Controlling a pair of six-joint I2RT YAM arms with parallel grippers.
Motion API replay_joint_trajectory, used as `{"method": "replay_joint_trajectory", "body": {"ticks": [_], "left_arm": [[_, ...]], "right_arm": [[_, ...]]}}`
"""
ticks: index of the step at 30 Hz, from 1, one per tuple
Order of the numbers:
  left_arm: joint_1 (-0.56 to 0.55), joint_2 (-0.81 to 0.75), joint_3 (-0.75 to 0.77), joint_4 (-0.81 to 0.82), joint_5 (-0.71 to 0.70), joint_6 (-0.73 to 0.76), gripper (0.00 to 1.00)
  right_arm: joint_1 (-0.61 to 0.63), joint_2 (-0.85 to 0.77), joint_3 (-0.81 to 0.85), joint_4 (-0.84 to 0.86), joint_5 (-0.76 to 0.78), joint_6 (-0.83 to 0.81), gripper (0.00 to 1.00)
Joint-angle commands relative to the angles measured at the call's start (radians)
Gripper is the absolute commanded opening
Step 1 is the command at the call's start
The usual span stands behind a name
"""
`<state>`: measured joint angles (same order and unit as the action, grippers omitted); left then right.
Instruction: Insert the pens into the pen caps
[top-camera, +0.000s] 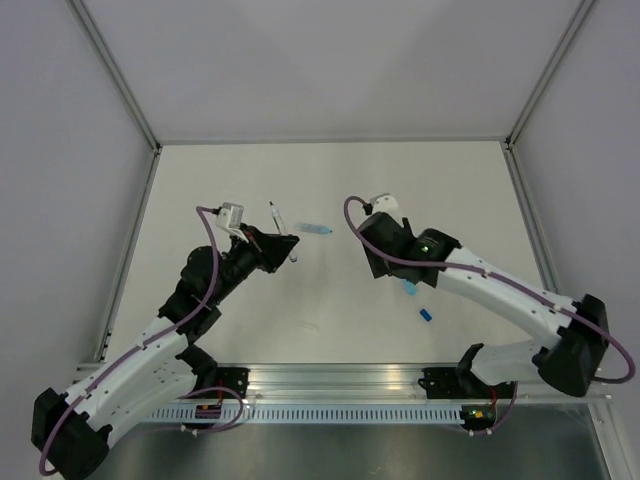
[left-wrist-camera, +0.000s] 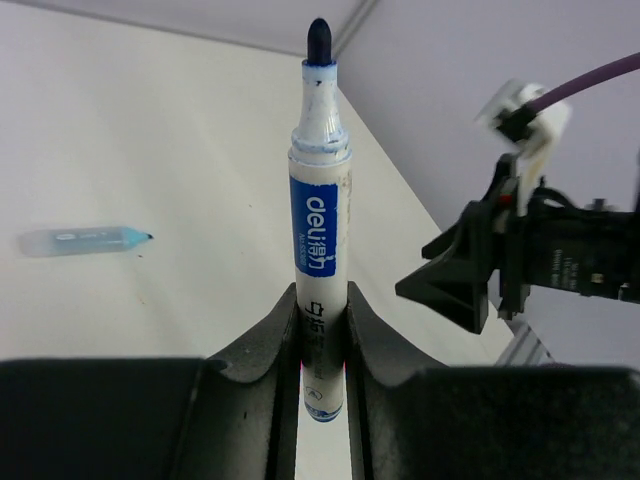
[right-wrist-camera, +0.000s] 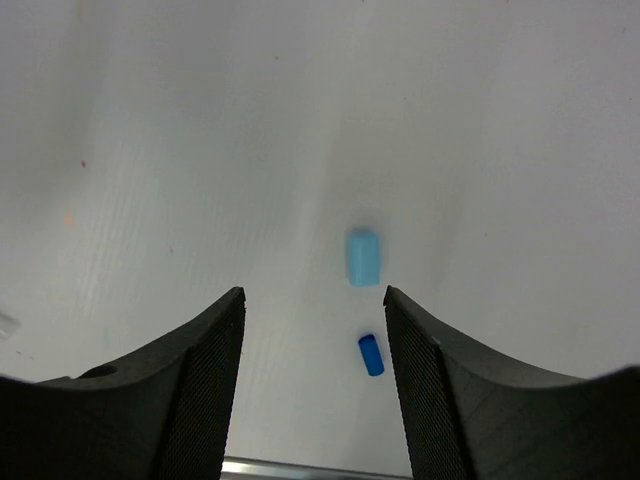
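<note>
Left gripper (left-wrist-camera: 322, 305) pinched closed, right gripper (right-wrist-camera: 314, 300) spread wide, arms angled inward

One white pen (left-wrist-camera: 320, 230) is showing; one pale blue pen, one pale blue cap and one dark blue cap (right-wrist-camera: 371, 355) are lying out.

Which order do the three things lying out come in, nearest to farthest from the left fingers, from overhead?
1. Long pale pen, just right of the left fingers holding the white pen.
2. Short pale cap, far right, by the right arm.
3. Dark blue cap, lower right, beyond it.
</note>
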<state>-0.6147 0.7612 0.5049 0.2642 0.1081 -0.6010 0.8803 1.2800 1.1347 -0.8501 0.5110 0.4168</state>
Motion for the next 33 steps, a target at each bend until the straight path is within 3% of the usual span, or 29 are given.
{"method": "replay_joint_trajectory", "body": {"ticks": [1,2,6,11,19,33], "left_arm": [[0.000,-0.084,-0.025,-0.072,-0.189,0.030,0.02],[0.000,-0.103,-0.026,-0.085,-0.233,0.030,0.02],[0.000,-0.189,-0.035,-0.140,-0.324,0.018,0.02],[0.000,-0.255,-0.042,-0.166,-0.354,0.001,0.02],[0.000,-0.241,-0.028,-0.178,-0.351,0.004,0.02],[0.000,-0.252,-0.026,-0.184,-0.351,0.004,0.02]], "right_arm": [[-0.123,0.114,0.137,-0.191,-0.102,-0.186,0.63],[-0.154,0.167,0.145,-0.213,-0.202,-0.206,0.62],[-0.271,0.217,0.143,-0.285,-0.331,-0.210,0.57],[-0.296,0.252,0.116,-0.372,-0.236,-0.070,0.59],[-0.319,0.162,-0.162,-0.233,-0.322,0.029,0.62],[-0.325,0.225,-0.254,-0.084,-0.353,0.036,0.60]]}}
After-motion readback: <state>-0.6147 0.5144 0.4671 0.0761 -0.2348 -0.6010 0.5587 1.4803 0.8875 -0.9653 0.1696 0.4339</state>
